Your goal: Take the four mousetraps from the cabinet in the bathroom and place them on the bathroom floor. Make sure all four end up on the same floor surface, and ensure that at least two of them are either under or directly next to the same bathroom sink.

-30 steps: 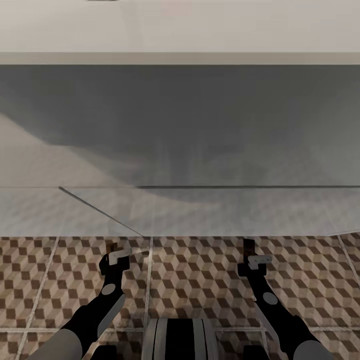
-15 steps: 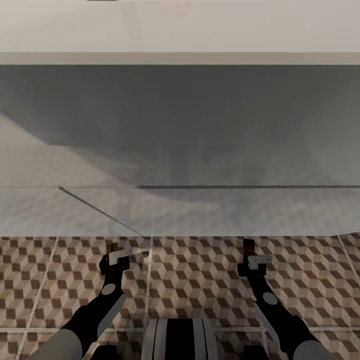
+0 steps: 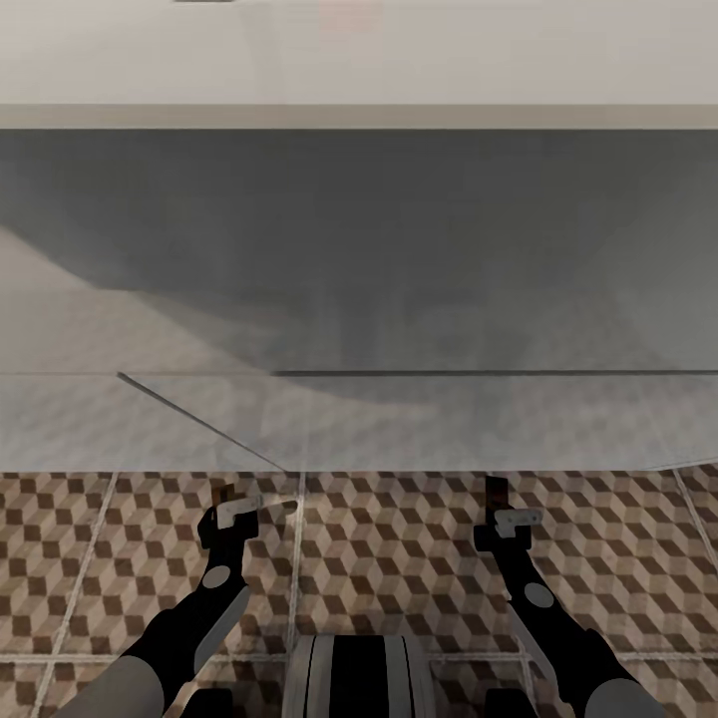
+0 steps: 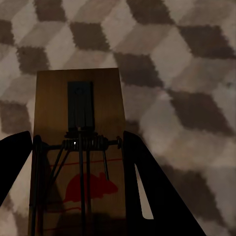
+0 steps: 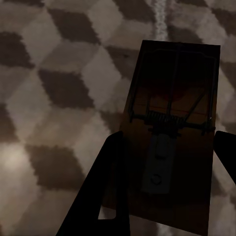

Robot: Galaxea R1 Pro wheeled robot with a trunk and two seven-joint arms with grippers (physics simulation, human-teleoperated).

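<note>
We hold 1 mousetrap [image 4: 78, 147] pinched in our left gripper [image 3: 231, 511] and another mousetrap [image 5: 169, 142] in our right gripper [image 3: 504, 511], both low over the bathroom floor [image 3: 399, 558], probably for setting them beneath the bathroom sink [image 3: 359, 60].

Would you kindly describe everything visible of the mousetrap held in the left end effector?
The mousetrap is a flat rectangular board of brown wood. A dark metal plate lies along its far half, a coiled spring and wire bars cross its middle, and a red mouse silhouette is printed on the near half. It sits between the two dark fingers of the left end effector, which press against its long edges, above the cube-patterned bathroom floor. In the head view only its tip shows.
</note>
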